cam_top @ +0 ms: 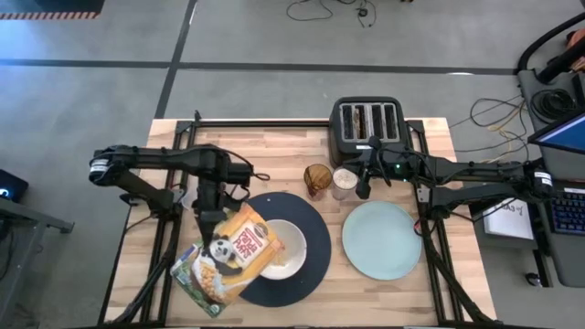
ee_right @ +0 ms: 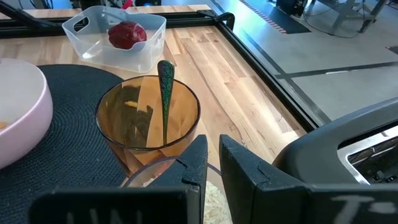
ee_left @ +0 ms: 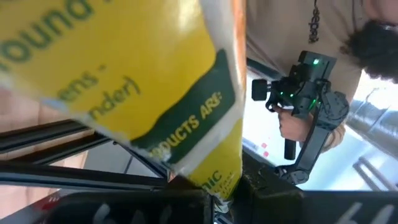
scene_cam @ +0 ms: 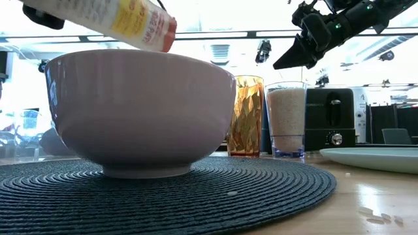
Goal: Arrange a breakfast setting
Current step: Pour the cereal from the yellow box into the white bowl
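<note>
- Left claw (cam_top: 212, 217) grips the cereal box (cam_top: 224, 258) by its upper end, tipped mouth-down over the white bowl (cam_top: 283, 249).
- Right claw (cam_top: 366, 190), nearly closed and empty, hovers well beyond the bowl, above the glasses.

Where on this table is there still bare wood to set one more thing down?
Bare wood lies behind the black mat, left of the toaster. It is crowded where amber glass and clear glass stand under the right claw.
</note>
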### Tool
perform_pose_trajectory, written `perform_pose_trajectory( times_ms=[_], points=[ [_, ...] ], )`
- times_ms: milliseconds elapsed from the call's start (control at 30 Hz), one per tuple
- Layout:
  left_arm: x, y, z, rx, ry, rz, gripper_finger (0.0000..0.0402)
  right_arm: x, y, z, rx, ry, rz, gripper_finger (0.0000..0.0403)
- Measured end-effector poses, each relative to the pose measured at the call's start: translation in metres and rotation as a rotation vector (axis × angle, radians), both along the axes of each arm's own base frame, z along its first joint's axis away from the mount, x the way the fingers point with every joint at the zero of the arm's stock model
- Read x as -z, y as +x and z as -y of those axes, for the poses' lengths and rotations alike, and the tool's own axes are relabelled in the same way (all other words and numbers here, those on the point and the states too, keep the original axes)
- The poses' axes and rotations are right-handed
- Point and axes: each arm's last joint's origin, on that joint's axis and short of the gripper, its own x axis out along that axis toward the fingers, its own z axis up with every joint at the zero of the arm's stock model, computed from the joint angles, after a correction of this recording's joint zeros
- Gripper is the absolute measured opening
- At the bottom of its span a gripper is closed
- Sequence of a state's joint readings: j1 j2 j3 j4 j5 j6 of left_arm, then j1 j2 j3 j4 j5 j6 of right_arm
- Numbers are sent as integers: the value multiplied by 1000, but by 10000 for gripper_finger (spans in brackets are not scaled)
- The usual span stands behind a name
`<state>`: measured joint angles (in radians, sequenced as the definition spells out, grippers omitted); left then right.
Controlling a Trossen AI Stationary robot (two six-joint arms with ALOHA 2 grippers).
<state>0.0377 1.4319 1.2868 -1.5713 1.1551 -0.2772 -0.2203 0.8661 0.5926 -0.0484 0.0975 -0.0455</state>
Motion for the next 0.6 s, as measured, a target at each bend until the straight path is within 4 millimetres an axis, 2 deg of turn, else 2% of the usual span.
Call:
perform_pose_trajectory(
  times_ms=[133,200,500,600],
  points=[
    [6,4,-1,7,-2,5,0,0,0,0,0,0,-2,34],
    [3,0,-1,10,6,7,0,0,0,0,0,0,-2,34],
    [18,-5,-1,14,-8,-21,0,0,0,0,0,0,-2,34],
    [17,-6,-2,9,-11,-29,0,0,0,0,0,0,-2,34]
  ],
)
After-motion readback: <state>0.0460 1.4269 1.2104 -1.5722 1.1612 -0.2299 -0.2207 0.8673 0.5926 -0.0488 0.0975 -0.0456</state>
